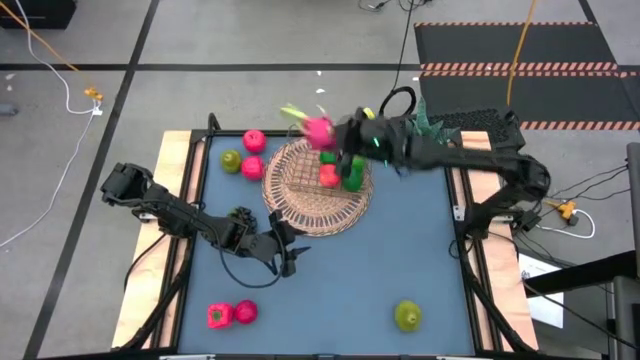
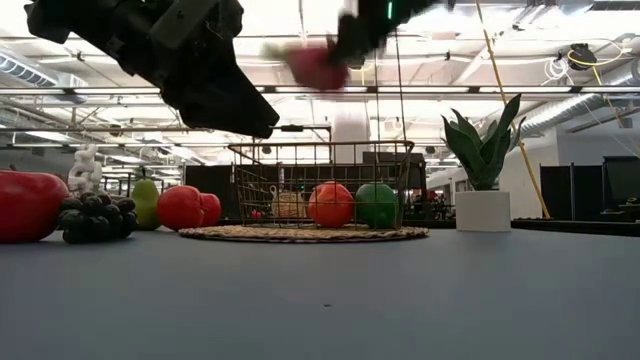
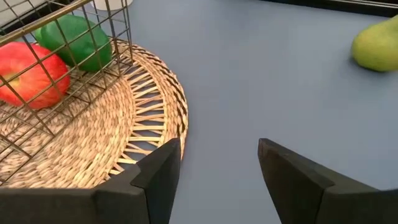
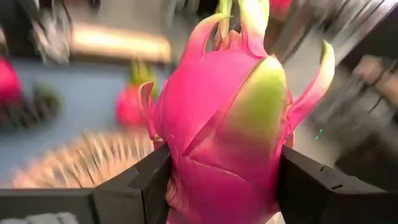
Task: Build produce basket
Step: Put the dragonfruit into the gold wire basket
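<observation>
We record two dark, near-black jointed arms, left arm [image 1: 190, 218] and right arm [image 1: 470, 152], built of blocky segments. Black cable loops run beside each. A small green indicator light shows on the right arm's wrist. The left gripper [image 3: 217, 180] has matte black, wedge-shaped fingers [image 3: 292, 180] with flat inner faces.
</observation>
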Robot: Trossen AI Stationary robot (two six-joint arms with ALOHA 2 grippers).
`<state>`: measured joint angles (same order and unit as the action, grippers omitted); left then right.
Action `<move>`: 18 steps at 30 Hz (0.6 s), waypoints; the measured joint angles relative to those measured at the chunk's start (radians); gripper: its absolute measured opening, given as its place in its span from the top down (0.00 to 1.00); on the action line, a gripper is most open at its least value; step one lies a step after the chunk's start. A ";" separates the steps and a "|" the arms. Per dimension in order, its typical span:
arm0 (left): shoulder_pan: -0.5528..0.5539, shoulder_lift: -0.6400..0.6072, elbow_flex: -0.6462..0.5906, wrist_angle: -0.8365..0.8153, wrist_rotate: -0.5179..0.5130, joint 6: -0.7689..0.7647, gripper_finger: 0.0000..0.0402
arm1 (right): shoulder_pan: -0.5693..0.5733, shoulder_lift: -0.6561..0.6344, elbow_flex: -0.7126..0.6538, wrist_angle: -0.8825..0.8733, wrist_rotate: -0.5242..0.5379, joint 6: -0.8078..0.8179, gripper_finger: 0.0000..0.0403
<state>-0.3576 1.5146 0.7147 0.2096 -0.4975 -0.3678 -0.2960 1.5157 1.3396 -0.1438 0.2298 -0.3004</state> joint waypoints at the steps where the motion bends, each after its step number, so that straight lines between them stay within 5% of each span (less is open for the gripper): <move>1: 0.000 0.000 0.000 0.000 0.000 -0.001 0.46 | -0.040 0.019 -0.003 -0.038 -0.028 0.001 0.46; 6: -0.004 0.000 0.000 -0.020 -0.001 -0.009 0.46 | -0.165 0.086 -0.019 -0.200 -0.204 0.008 0.46; 18: -0.007 0.000 0.000 -0.086 -0.002 -0.089 0.46 | -0.202 0.098 -0.020 -0.336 -0.314 -0.069 0.42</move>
<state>-0.3645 1.5146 0.7147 0.1238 -0.4992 -0.4567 -0.4980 1.6133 1.3193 -0.4794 -0.0845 -0.3691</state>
